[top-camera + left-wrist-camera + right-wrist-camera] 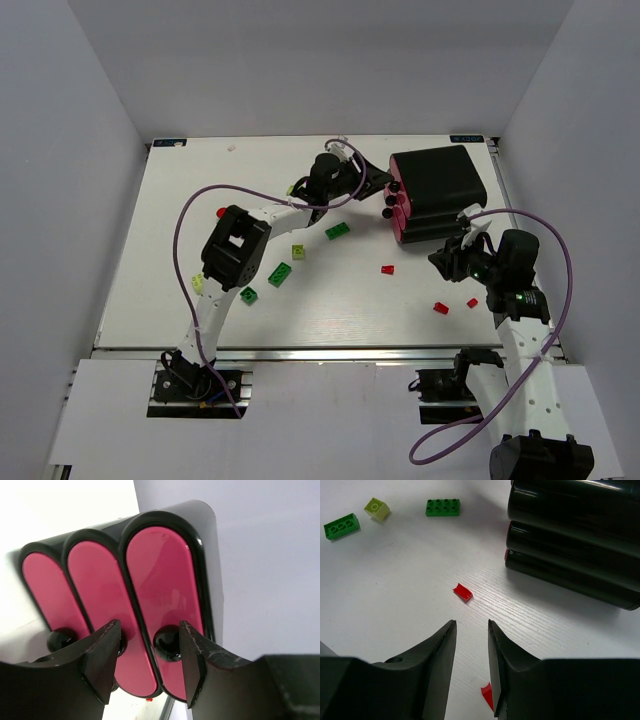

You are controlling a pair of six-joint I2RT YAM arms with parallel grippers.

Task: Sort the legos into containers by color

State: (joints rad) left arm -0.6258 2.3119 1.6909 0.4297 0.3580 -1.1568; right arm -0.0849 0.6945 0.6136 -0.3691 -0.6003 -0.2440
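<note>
The containers (440, 185) are a stack of three black drawers with magenta fronts (160, 595) and round dark knobs, standing at the back right of the table. My left gripper (150, 630) is open right in front of them. One knob (167, 642) lies between its fingers, close to the right one, and nothing is gripped. My right gripper (471, 627) hangs well above the table, open by a narrow gap with nothing in it. A red lego (463, 592) lies just ahead of it, and another red one (489, 695) peeks out beside its right finger.
Dark green legos (337, 231) (280, 273) (248, 294) and lime ones (298, 251) (197, 284) lie mid-table. Red legos (387, 269) (441, 307) (472, 302) lie front right, and one (221, 212) sits at the left. White walls enclose the table.
</note>
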